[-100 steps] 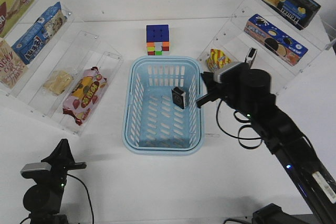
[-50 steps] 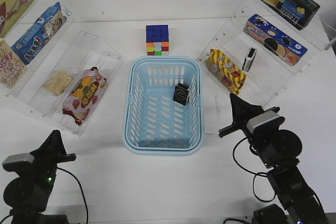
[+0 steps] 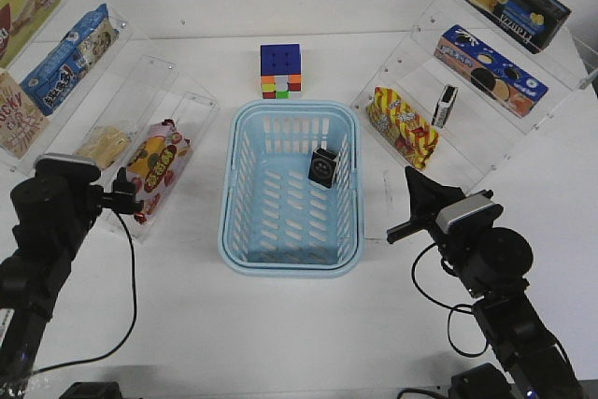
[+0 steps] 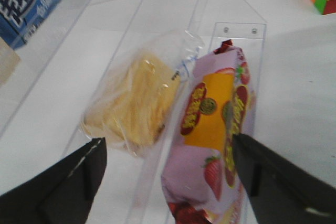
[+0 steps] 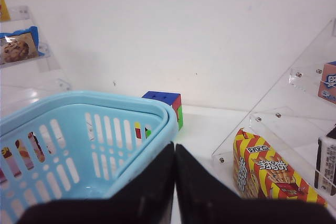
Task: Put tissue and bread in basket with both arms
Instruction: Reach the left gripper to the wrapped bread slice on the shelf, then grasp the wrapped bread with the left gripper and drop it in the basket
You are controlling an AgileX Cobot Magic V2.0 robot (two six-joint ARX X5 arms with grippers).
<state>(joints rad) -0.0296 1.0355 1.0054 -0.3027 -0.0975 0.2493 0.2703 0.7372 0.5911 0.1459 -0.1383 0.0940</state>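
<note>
The basket [image 3: 289, 192] is seen at the centre of the front view on the white bench [image 3: 280, 324], its long axis running up and down the frame, unchanged from half a second ago. The left arm, which was low in the lower left corner then, is now raised to the left edge, its hand [image 3: 131, 195] brought against the clear shelf. The right hand [image 3: 407, 203] is kept just right of the basket as before. The bread [image 3: 104, 145] lies on the left shelf, beside the strawberry bag [image 3: 151, 167], its long axis slanting toward the upper right. The tissue [image 3: 324, 166] rests tilted inside the basket, against the right wall.

In the left wrist view the fingers [image 4: 68, 182] are shown spread wide, the bread [image 4: 131, 100] ahead between them. In the right wrist view the fingers [image 5: 152, 187] are pressed together; the tissue is hidden there.
</note>
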